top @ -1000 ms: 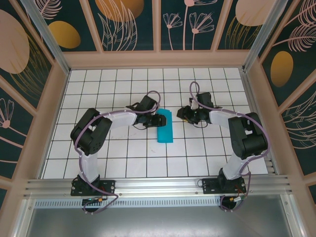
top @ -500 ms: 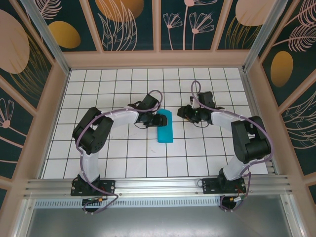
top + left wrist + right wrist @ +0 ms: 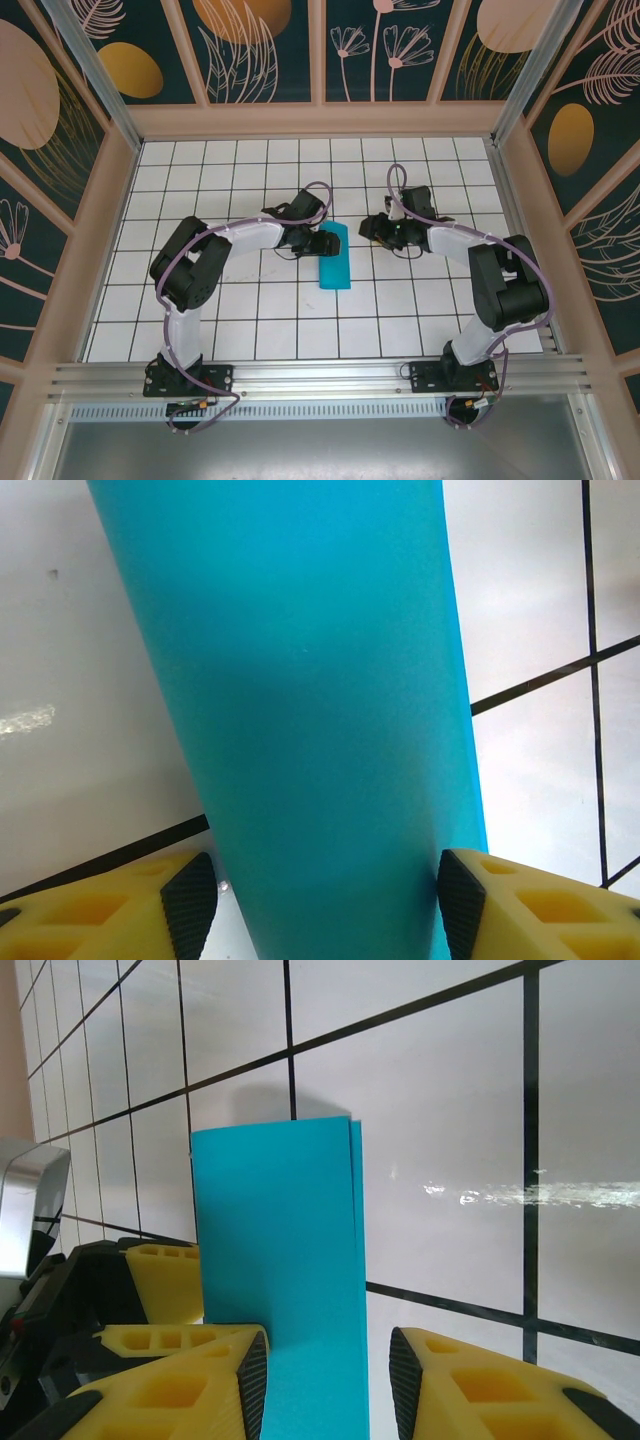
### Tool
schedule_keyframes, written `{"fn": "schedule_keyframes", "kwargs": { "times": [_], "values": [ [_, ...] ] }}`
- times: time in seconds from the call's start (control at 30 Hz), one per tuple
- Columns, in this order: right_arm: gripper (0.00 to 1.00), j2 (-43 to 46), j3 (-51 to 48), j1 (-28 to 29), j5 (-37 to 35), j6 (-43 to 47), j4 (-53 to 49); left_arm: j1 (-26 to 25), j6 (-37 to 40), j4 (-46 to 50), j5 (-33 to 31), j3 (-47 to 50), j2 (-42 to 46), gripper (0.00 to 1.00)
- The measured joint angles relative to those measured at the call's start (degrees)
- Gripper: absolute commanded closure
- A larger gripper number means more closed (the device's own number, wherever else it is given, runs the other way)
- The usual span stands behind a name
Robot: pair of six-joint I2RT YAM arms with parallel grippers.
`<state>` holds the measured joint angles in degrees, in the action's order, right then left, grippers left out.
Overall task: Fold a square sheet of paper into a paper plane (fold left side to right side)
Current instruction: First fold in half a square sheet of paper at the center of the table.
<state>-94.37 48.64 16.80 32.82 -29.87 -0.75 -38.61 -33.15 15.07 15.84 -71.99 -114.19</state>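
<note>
The left gripper and right gripper face each other closely across the folded sheet. The desk around them is free.

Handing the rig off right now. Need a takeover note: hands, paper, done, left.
Left hand: open, jaws straddling the far end of the paper, low over the table.
Right hand: open, just right of that same end; can't tell whether it touches.
Paper: flat on the table mid-grid, a narrow doubled strip between the two hands.
Done: the half fold, with two edges stacked along one long side.
Left: all later folds. It has no point and no centre ridge yet.
</note>
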Motion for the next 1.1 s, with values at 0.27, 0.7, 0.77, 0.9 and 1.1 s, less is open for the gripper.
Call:
{"fn": "schedule_keyframes", "kwargs": {
  "times": [0.27, 0.7, 0.77, 0.9, 1.1],
  "values": [
    [0.59, 0.0, -0.8, 0.0, 0.2, 0.0, -0.3, 0.0, 0.2, 0.9, 0.0, -0.8, -0.5, 0.35],
    [0.59, 0.0, -0.8, 0.1, 0.2, 0.0, -0.4, -0.2, 0.8, 3.2, -0.3, -2.6, -1.4, 0.35],
    [0.59, 0.0, -0.8, 0.1, 0.2, 0.0, -0.4, -0.2, 0.9, 3.3, -0.3, -2.7, -1.4, 0.35],
    [0.59, 0.0, -0.8, 0.3, 0.2, 0.0, -0.4, -0.2, 1.0, 3.7, -0.3, -3.0, -1.6, 0.35],
    [0.59, 0.0, -0.8, 0.8, 0.4, 0.0, -0.4, -0.3, 1.4, 4.0, -0.3, -3.2, -1.7, 0.34]
  ]
}}
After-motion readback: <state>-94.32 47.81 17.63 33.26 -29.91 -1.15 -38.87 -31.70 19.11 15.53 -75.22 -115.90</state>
